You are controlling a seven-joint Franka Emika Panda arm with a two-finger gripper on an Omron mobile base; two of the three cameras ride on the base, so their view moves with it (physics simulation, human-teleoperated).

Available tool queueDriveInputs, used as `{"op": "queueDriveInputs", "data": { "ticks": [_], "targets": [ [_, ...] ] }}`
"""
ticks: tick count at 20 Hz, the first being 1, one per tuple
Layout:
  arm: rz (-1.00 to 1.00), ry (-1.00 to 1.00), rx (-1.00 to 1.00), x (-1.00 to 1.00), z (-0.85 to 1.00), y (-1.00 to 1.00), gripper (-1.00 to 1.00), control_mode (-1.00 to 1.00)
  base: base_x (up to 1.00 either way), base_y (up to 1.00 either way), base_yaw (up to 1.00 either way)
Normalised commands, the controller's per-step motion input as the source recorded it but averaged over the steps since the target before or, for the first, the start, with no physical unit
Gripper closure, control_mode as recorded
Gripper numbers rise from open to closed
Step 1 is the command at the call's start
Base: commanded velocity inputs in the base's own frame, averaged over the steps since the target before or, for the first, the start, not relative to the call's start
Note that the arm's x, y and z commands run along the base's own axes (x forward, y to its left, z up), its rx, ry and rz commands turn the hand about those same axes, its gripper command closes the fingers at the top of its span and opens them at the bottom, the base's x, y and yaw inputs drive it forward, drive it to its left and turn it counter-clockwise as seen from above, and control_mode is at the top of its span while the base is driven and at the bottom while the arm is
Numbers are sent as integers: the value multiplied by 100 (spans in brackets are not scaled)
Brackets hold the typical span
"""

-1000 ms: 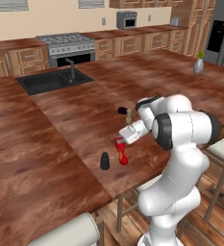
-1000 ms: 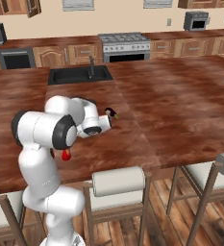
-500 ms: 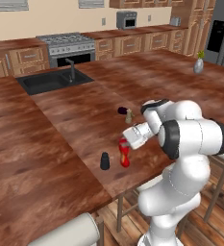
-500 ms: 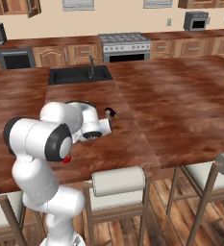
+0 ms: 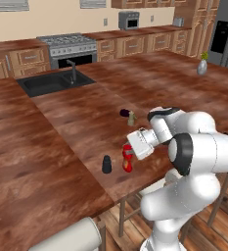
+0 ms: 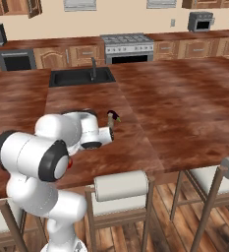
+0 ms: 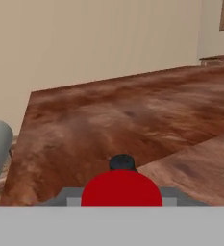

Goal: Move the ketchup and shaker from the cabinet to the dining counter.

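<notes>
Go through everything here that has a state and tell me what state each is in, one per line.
Small red ketchup bottle: upright on the glossy reddish-brown dining counter, held.
Small black shaker: upright on that counter beside the ketchup, free.
Gripper: jaws shut on the ketchup.

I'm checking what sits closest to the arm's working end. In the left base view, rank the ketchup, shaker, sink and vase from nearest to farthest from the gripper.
1. ketchup, at the gripper, red bottle in its grip.
2. shaker, just beside it near the counter edge.
3. sink, far across the counter, upper left.
4. vase, far corner, upper right.
</notes>
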Motion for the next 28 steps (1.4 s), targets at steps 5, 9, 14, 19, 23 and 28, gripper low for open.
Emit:
{"op": "queueDriveInputs", "data": {
  "ticks": [5,9,14,19,23,28],
  "targets": [
    [0,-11,3,-26,-29,-18,100,-100,0,0,0],
    [0,-11,1,-23,-26,-18,100,-100,0,0,0],
    [0,-3,4,-2,-21,-14,100,-100,0,0,0],
    [0,0,4,9,-23,-2,100,-100,0,0,0],
    [0,0,3,8,-21,0,100,-100,0,0,0],
    [0,0,1,-2,-21,0,100,-100,0,0,0]
  ]
}}
